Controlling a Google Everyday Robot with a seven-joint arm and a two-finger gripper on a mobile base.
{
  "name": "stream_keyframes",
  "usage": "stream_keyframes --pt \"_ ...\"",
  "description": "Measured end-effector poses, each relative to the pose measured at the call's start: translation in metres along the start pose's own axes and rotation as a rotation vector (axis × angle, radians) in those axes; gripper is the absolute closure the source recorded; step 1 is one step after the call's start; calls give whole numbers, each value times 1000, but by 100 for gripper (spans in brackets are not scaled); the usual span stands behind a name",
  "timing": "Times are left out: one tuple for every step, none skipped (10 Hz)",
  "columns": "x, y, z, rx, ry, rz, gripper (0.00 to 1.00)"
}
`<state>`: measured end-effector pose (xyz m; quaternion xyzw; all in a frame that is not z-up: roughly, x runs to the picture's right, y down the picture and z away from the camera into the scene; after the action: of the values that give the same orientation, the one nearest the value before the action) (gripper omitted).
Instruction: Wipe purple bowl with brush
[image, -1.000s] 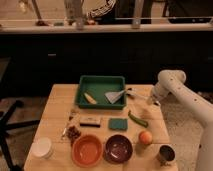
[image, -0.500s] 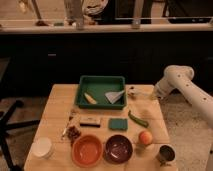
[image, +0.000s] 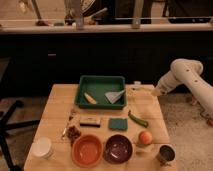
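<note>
Jaws pressed together, and the gripper (image: 156, 93) hangs at the table's (image: 57, 120) back right edge, just right of the green tray (image: 101, 80). The brush (image: 142, 87) lies as a pale streak right beside it; whether they touch, I can't tell. The purple bowl (image: 118, 149) sits well apart at the front edge, next to the orange bowl (image: 87, 150).

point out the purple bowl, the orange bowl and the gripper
purple bowl (image: 118, 148): camera view, glossy inside
orange bowl (image: 87, 150): camera view, inside
gripper (image: 157, 92): camera view, arm's tip at the table's (image: 62, 102) right edge
</note>
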<state>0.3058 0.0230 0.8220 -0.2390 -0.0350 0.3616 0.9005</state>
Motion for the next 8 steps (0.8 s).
stream_keyframes --pt "0 3 -8 -7 8 -18 100" --pt "1 7 -22 -21 21 -44 100" --pt "5 14 -30 -37 38 -68 100" --pt "9 21 -36 -49 59 -91 100" --pt "12 27 -41 -59 76 -112 100" --pt "14 42 -48 -80 100 -156 100" --pt "16 51 -53 -90 107 -177 100" --pt "20 58 -57 -98 114 -196 100"
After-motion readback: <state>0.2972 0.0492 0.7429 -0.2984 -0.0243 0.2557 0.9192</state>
